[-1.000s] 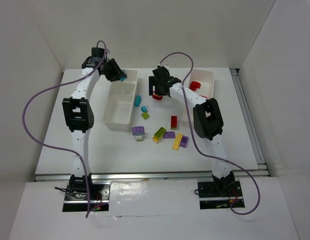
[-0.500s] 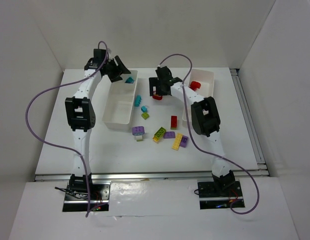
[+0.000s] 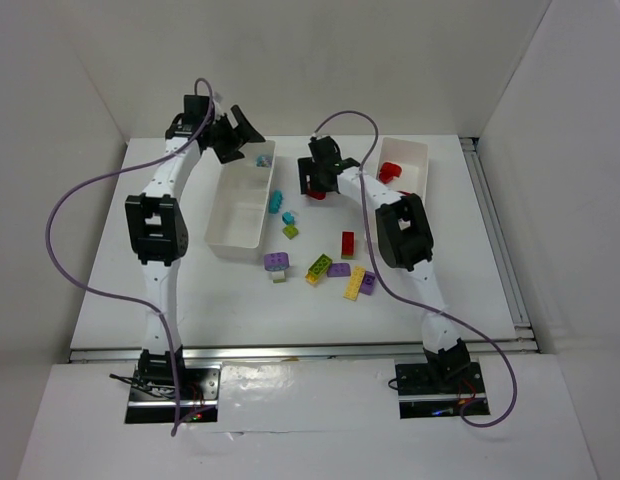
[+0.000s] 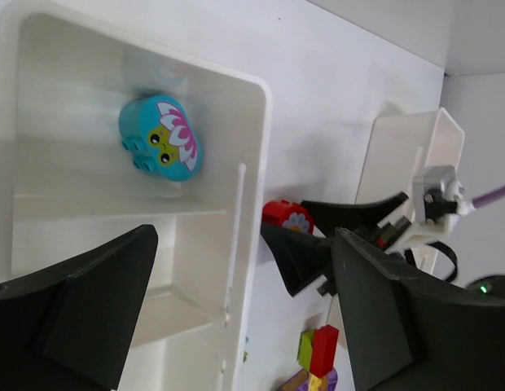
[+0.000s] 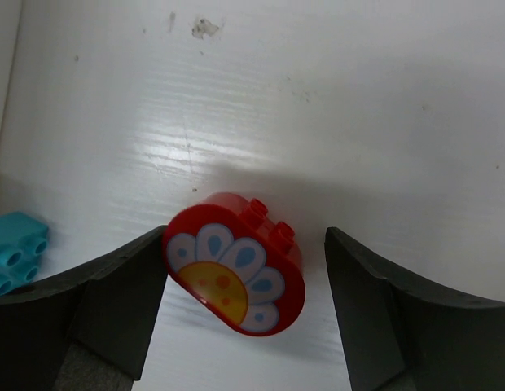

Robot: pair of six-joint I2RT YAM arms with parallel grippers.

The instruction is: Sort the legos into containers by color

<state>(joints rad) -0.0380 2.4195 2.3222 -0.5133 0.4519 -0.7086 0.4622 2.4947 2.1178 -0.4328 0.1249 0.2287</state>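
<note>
left claw point(image 4: 244, 236) gapes wide over a teal flower brick point(image 4: 160, 136) in the white tray point(image 4: 261, 90), right claw point(image 5: 244, 236) spread around a red flower brick point(image 5: 234, 274) on the tabletop point(image 5: 358, 98).

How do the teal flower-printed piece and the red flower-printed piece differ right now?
The teal piece lies in the left tray's end compartment; the red piece sits on the table between the right gripper's jaws. Teal's flower is pink and white, red's white-petalled with a yellow centre. Both are rounded, studded pieces.
</note>
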